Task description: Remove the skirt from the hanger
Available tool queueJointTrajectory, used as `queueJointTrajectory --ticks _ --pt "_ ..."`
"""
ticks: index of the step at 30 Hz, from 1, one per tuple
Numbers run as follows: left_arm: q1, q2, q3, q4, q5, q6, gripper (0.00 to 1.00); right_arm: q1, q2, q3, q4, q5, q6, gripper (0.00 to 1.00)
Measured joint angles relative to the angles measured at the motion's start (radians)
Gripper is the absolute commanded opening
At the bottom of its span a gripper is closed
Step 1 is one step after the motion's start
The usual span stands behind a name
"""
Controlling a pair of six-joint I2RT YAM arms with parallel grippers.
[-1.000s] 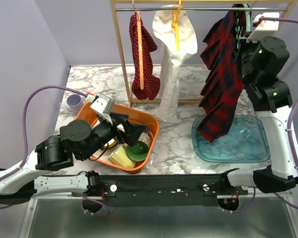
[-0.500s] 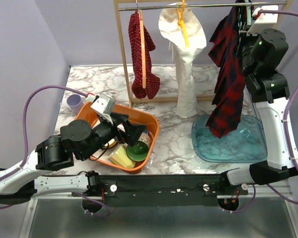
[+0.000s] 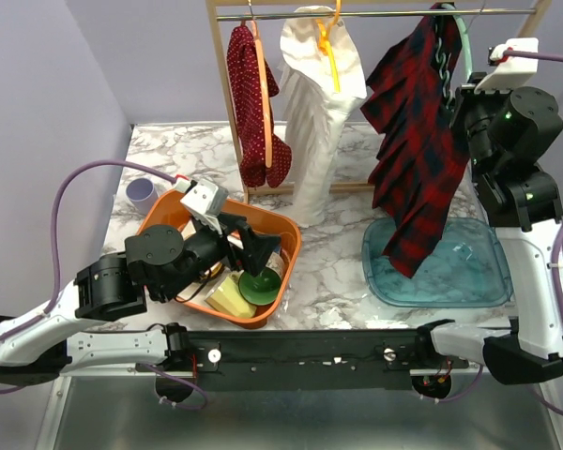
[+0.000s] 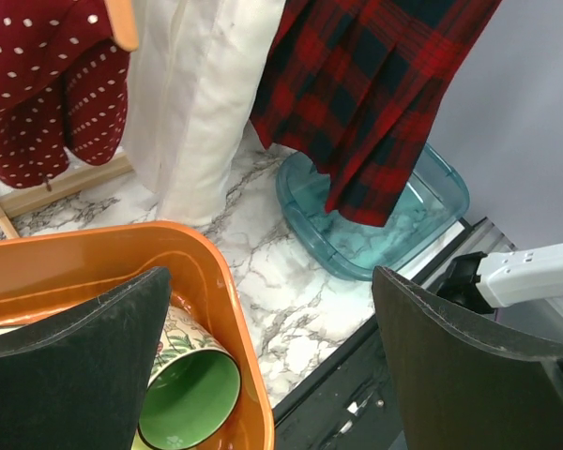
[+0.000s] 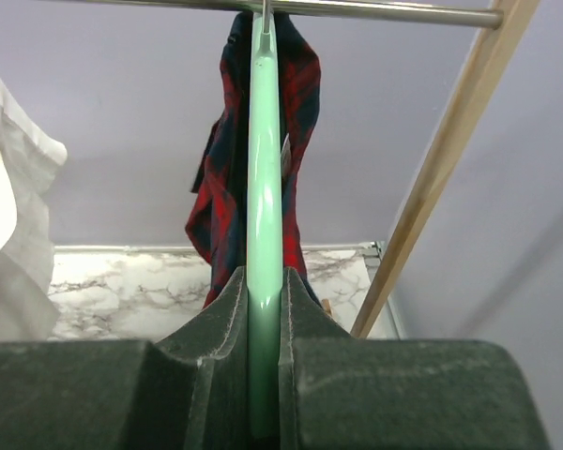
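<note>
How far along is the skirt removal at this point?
Done: the right gripper is shut on the green hanger, which hangs from the rail. In hand: only that grip; the plaid skirt is still draped on the hanger. Left: getting the skirt off it. The left gripper is open above the orange bin, well away from the skirt.

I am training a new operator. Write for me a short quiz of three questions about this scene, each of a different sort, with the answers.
1. True or false: the right gripper is shut on the green hanger.
2. The plaid skirt hangs over: A) a cardboard box, B) the blue tray, C) a laundry bag?
3. Fill in: the left gripper, over the orange bin, is ___.
Key: 1 true; 2 B; 3 open.
</note>
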Motion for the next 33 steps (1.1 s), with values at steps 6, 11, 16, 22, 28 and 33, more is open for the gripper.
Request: queueJointTrajectory --ticks 6,11,16,22,28,33 --pt "0.000 0.000 -0.001 0.003 0.000 -0.001 0.99 0.000 0.036 0.024 0.027 -0.010 -0.016 0.01" --pt "0.000 -0.011 -0.010 0.018 0.000 -0.001 0.99 0.000 0.041 0.043 0.008 -0.021 -0.014 0.01" --pt "0.000 -0.014 -0.004 0.015 -0.001 0.011 0.99 0.000 0.029 0.092 -0.084 -0.032 0.006 0.01" --pt "0.000 -0.010 0.031 0.010 -0.010 0.047 0.99 0.000 0.018 0.247 -0.309 -0.051 0.093 0.01" --pt "0.000 0.005 0.066 0.001 -0.012 0.075 0.97 0.000 -0.079 0.268 -0.489 -0.067 0.190 0.01" --pt "0.000 0.040 0.111 -0.016 -0.004 0.101 0.93 0.000 -0.169 0.268 -0.669 -0.084 0.282 0.01"
